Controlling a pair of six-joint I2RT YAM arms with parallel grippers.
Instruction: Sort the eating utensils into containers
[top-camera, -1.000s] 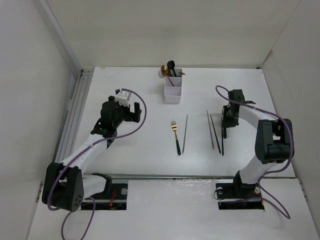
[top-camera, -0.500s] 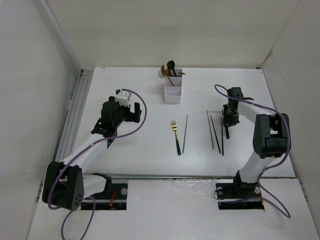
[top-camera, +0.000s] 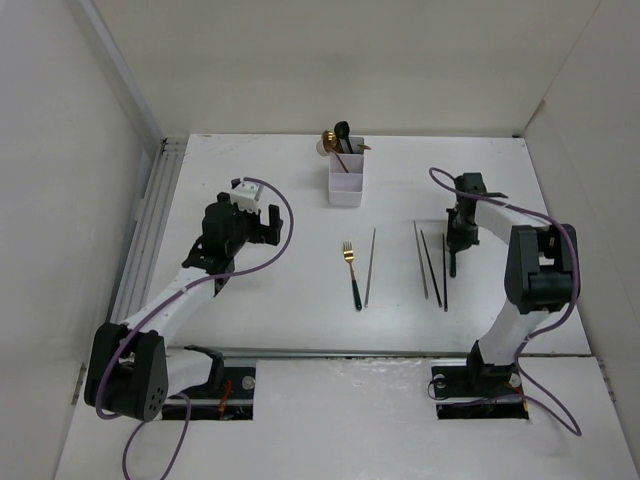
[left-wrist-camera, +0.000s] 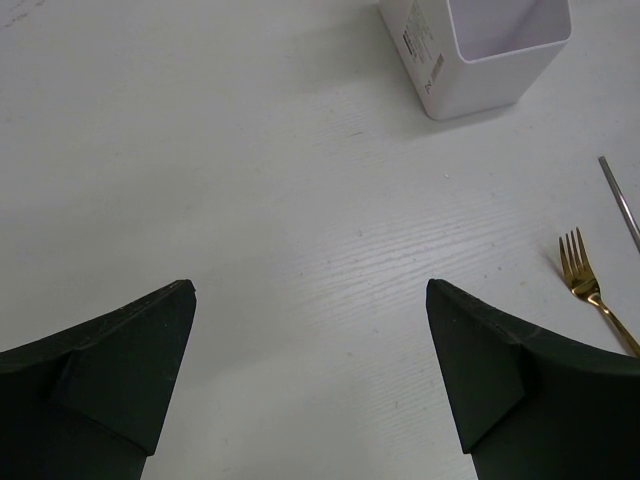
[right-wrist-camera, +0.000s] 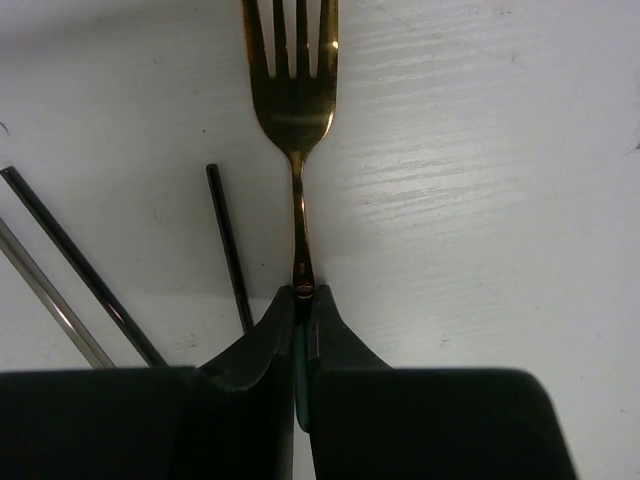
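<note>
Spoons (top-camera: 335, 138) stand in the organiser (top-camera: 346, 187); right gripper (right-wrist-camera: 303, 298) clamps the copper fork (right-wrist-camera: 295, 95), left gripper (left-wrist-camera: 308, 300) gapes; black-handled fork (top-camera: 351, 268) and chopsticks (top-camera: 430, 262) lie unsorted.

Overhead camera, above and behind, covers the whole tabletop (top-camera: 280, 320). Left wrist camera looks low toward organiser (left-wrist-camera: 480, 92) and gold fork (left-wrist-camera: 585, 275), shared with overhead; right wrist camera hugs a copper fork (right-wrist-camera: 295, 110).

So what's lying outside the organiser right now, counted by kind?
Forks: 2, the dark-handled fork mid-table and the gold fork pinched in the right gripper
Chopsticks: 4, one chopstick beside the dark-handled fork, three chopsticks beside the gold fork
Total: 6
</note>
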